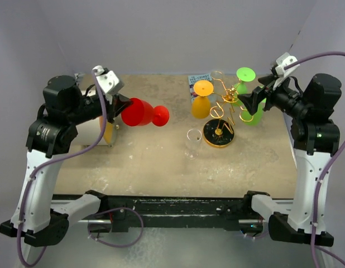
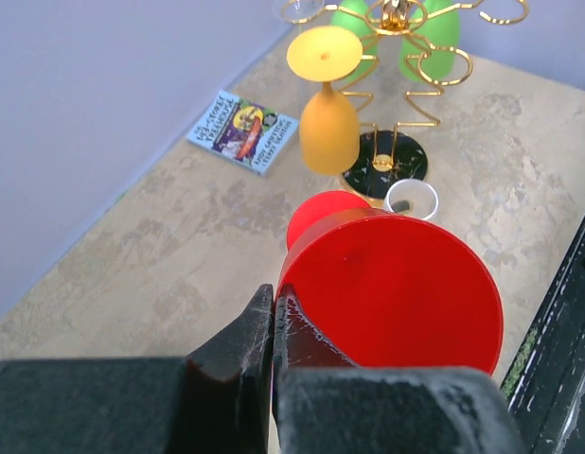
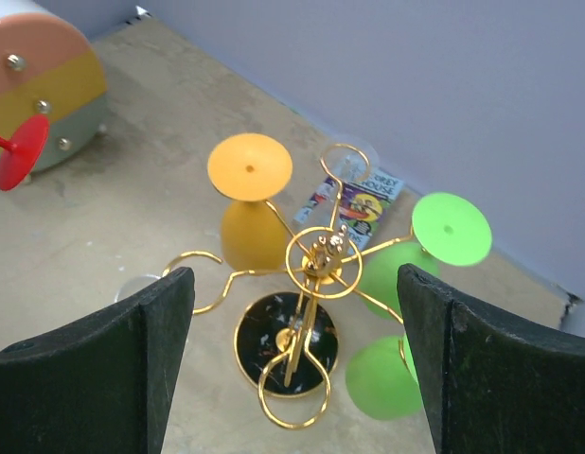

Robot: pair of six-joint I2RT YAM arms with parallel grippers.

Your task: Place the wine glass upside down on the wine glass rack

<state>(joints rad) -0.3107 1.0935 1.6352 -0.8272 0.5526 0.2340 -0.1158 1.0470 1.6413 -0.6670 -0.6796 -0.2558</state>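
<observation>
A red wine glass (image 1: 140,112) hangs on its side in the air at the left, foot (image 3: 21,151) pointing towards the rack. My left gripper (image 1: 123,106) is shut on the rim of its bowl (image 2: 392,293). The gold wire wine glass rack (image 1: 224,100) stands on its round black base (image 3: 264,336) at the right. An orange glass (image 1: 201,101) and two green glasses (image 1: 252,114) hang upside down from its arms. My right gripper (image 1: 252,101) hovers beside and above the rack, open, with nothing between its fingers (image 3: 169,312).
A clear glass (image 1: 193,143) stands on the table just left of the rack base. A small booklet (image 2: 243,130) lies by the back wall. An orange, yellow and grey cylinder (image 3: 37,85) sits at the left behind my left arm.
</observation>
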